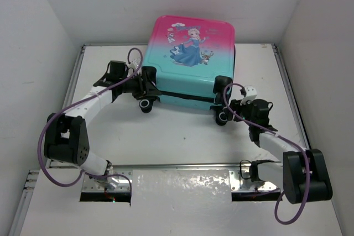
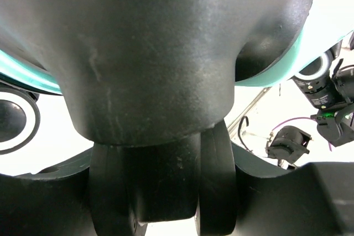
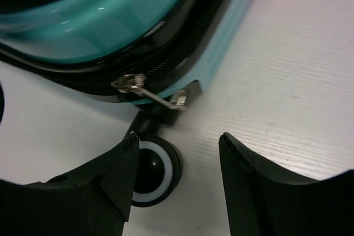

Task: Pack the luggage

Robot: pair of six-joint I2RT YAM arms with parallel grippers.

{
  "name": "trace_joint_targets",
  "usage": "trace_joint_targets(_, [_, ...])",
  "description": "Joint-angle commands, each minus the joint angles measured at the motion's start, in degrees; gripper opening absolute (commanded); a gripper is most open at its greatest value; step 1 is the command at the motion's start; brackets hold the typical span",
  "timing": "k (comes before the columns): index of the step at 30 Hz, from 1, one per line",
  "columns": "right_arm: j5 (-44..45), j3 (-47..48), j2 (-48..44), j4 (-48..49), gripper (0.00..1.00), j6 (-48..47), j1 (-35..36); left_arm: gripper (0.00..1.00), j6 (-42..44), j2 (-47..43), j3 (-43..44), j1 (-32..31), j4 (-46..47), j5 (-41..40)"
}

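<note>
tabletop (image 1: 182, 142): white, carrying everything.
luggage (image 1: 191, 64): closed and lying flat with the princess print up, toward 12 o'clock on the tabletop.
left claw (image 1: 145, 84): at the luggage's 7 o'clock corner, fingers either side of a black wheel (image 2: 166, 192); cannot tell whether they press it.
right claw (image 3: 178, 147): at the 5 o'clock corner, fingers apart, holding nothing.
ringed wheel (image 3: 152, 172): just beside one right-claw finger.
zipper pull (image 3: 152, 95): metal, beyond that gap at 11 o'clock.

Top overhead, far; wrists near, sharing luggage (image 1: 191, 62)
</note>
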Motion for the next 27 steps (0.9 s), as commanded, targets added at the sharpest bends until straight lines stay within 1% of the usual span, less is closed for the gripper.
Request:
trace_joint_targets(1, [-5.8, 2.8, 1.8, 5.4, 0.56, -2.4, 1.8, 0.00, 1.9, 0.4, 2.5, 2.1, 2.0, -3.0])
trace_joint_targets(5, [-5.3, 5.8, 4.5, 5.6, 0.56, -3.3, 4.0, 0.00, 2.4, 0.4, 2.8, 2.0, 1.6, -2.9])
trace_joint_targets(8, [-2.3, 4.9, 3.7, 8.3, 0.54, -3.0, 5.3, 0.00, 2.5, 0.6, 2.9, 2.0, 1.6, -2.9])
trace_joint_targets(9, [-1.1, 4.6, 3.8, 10.3, 0.53, -2.7, 5.4, 0.00, 2.5, 0.6, 2.9, 2.0, 1.5, -2.9])
trace_joint_targets(10, [1.1, 4.8, 3.9, 10.5, 0.48, -2.6, 5.3, 0.00, 2.6, 0.6, 2.8, 1.9, 1.4, -2.9])
trace_joint_targets(12, [2.7, 5.2, 4.7, 11.5, 0.45, -2.7, 5.4, 0.00, 2.8, 0.6, 2.8, 1.8, 1.4, -3.0])
trace_joint_targets(13, [3.0, 5.8, 4.8, 11.6, 0.40, -2.6, 5.3, 0.00, 2.9, 0.7, 2.8, 1.7, 1.3, -2.9])
trace_joint_targets(15, [2.9, 5.8, 4.4, 12.8, 0.36, -2.4, 5.3, 0.00, 3.1, 0.8, 3.0, 1.7, 1.2, -3.2])
trace_joint_targets(19, [1.9, 4.1, 2.3, 17.3, 0.35, -0.8, 5.3, 0.00, 3.3, 1.1, 3.2, 1.6, 0.8, -3.2])
trace_joint_targets(21, [0.1, 4.4, 3.0, 19.7, 0.31, -0.4, 5.3, 0.00, 3.3, 1.0, 3.1, 1.5, 0.8, -3.2])
trace_joint_targets(22, [-0.6, 4.6, 3.3, 20.6, 0.27, -0.1, 5.3, 0.00, 3.5, 1.1, 3.1, 1.5, 0.8, -3.2])
trace_joint_targets(23, [-1.4, 4.8, 3.6, 21.2, 0.15, -0.1, 5.4, 0.00, 3.5, 1.2, 3.1, 1.4, 0.7, -3.2])
trace_joint_targets(24, [-1.1, 5.1, 3.7, 21.5, 0.11, 0.1, 5.3, 0.00, 3.6, 1.1, 3.1, 1.3, 0.8, -3.3])
trace_joint_targets(25, [-0.3, 5.1, 3.5, 21.8, 0.10, 0.3, 5.3, 0.00, 3.6, 1.3, 3.1, 1.3, 0.7, -3.3])
trace_joint_targets(27, [1.7, 5.1, 3.6, 22.5, 0.04, 0.2, 5.3, 0.00, 3.8, 1.5, 3.2, 1.3, 0.5, -3.4])
